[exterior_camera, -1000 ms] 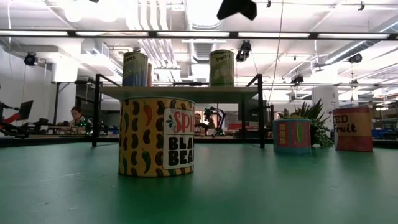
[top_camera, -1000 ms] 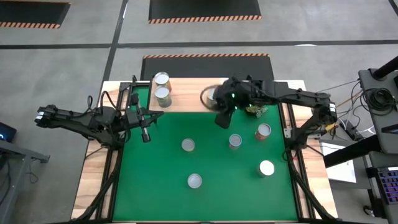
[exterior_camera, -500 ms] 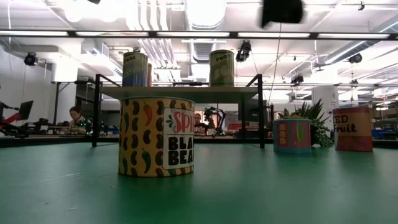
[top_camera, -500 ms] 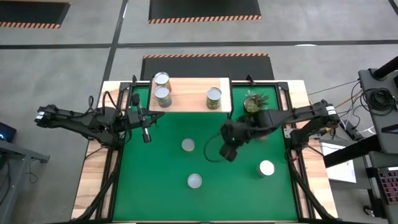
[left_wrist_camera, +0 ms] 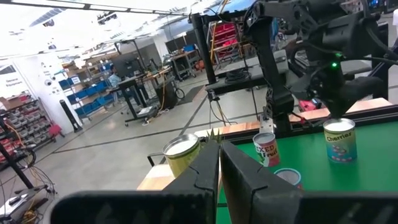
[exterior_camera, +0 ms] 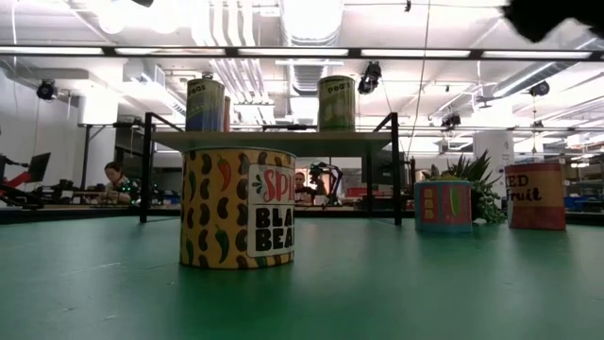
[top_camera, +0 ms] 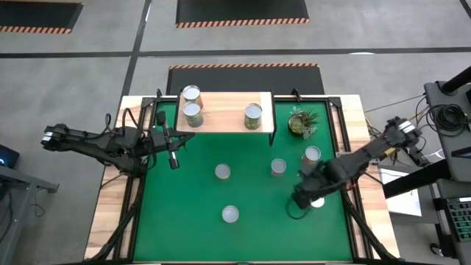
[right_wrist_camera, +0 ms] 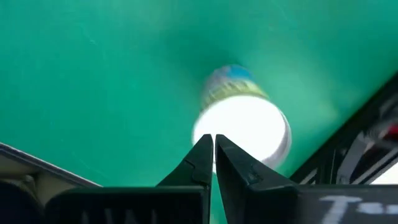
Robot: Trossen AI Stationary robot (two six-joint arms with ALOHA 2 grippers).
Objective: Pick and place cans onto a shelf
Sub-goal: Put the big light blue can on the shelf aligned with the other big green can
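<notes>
The light-wood shelf (top_camera: 227,121) stands at the table's far edge with three cans on top (top_camera: 191,94) (top_camera: 193,112) (top_camera: 253,115). Several more cans stand upright on the green table: (top_camera: 222,171), (top_camera: 230,213), (top_camera: 278,167), (top_camera: 312,155). My right gripper (top_camera: 300,199) is shut and empty. It hovers above a green-and-blue-labelled can (right_wrist_camera: 244,127) near the table's right edge, whose top also shows in the high view (top_camera: 317,199). My left gripper (top_camera: 172,156) is shut and empty, waiting at the table's left side.
A small potted plant (top_camera: 300,121) stands to the right of the shelf. In the low view a yellow black-beans can (exterior_camera: 238,208) is nearest, with a blue can (exterior_camera: 444,206) and a red can (exterior_camera: 536,195) at the right. Open green table lies at the near left.
My right gripper has swung from above the shelf's right end toward the table's near and right edges, passing over the cans in the middle, and now hovers above the can near the right edge. The can on the shelf's right end stays standing there.
</notes>
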